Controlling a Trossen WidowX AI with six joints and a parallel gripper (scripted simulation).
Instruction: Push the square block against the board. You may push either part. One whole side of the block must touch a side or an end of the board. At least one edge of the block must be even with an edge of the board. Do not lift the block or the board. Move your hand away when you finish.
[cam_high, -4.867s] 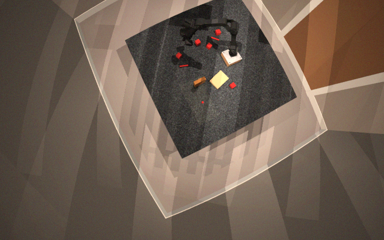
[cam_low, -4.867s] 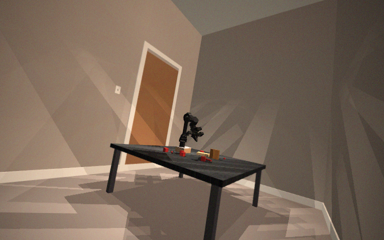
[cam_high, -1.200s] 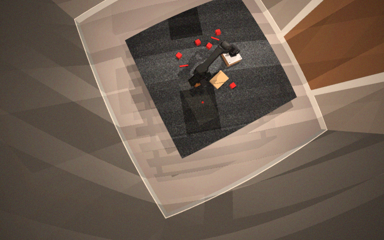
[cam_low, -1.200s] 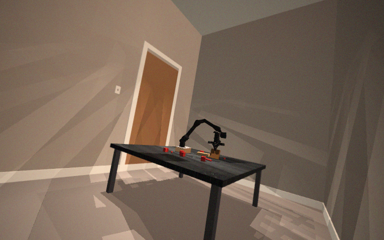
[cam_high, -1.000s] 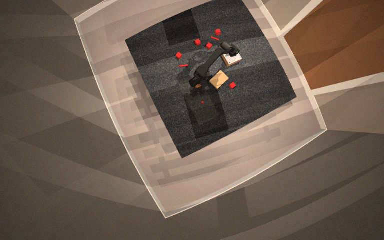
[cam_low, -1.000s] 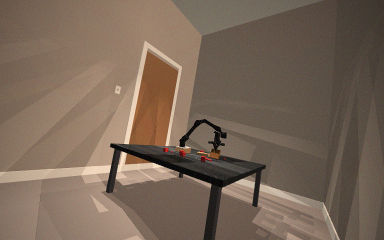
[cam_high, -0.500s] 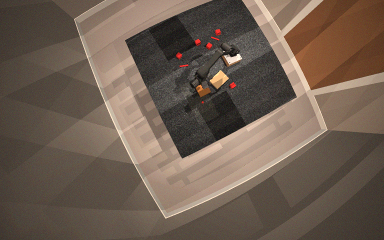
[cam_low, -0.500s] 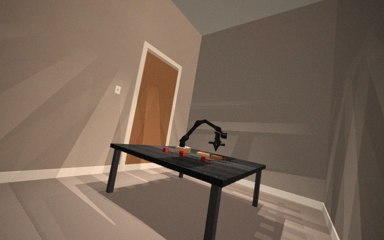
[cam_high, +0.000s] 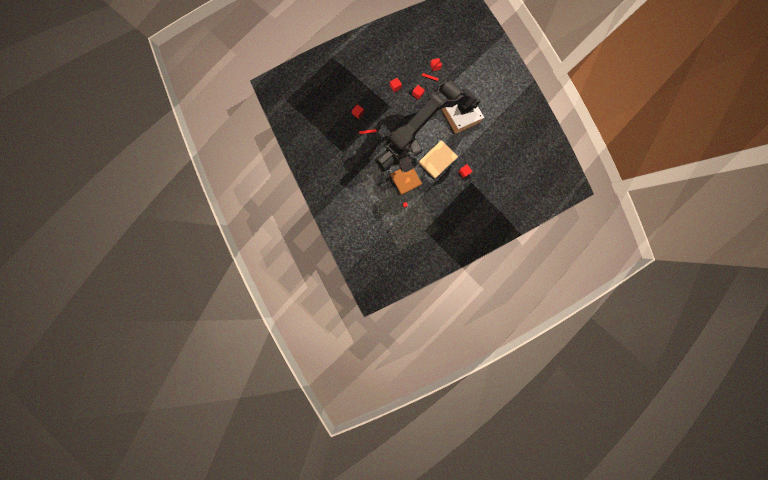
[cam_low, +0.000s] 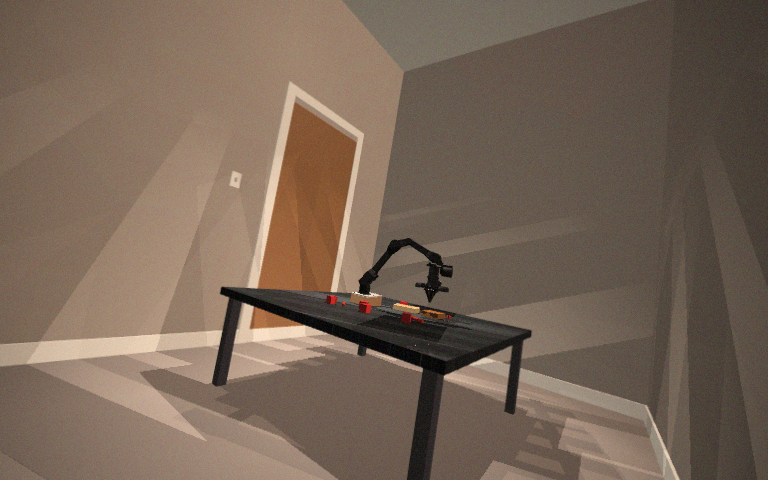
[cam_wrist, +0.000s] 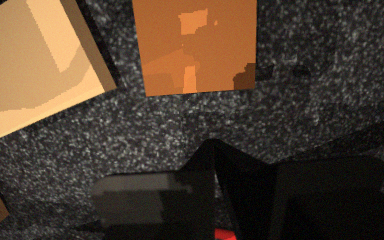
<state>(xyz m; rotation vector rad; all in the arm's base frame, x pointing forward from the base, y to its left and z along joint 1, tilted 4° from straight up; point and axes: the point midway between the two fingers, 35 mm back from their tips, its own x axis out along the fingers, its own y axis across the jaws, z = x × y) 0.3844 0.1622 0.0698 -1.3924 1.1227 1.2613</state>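
The orange-brown square block (cam_high: 407, 184) (cam_low: 433, 314) (cam_wrist: 200, 45) lies flat on the table. The pale tan board (cam_high: 438, 159) (cam_low: 406, 308) (cam_wrist: 40, 60) lies flat beside it, turned at an angle to it. In the wrist view a strip of dark table shows between them, so they are apart. My gripper (cam_low: 429, 298) (cam_wrist: 211, 145) is shut with nothing between its fingers. It points down and hangs above the table, off the block's near side in the wrist view. In the top view the hand covers one corner of the block.
Several red cubes lie around, one (cam_high: 465, 170) near the board and others (cam_high: 395, 84) (cam_high: 357, 110) beyond the arm. Two thin red bars (cam_high: 430, 76) (cam_high: 367, 131) lie among them. A tiny red piece (cam_high: 404, 204) lies near the block. The arm's white-topped base (cam_high: 465, 121) stands past the board.
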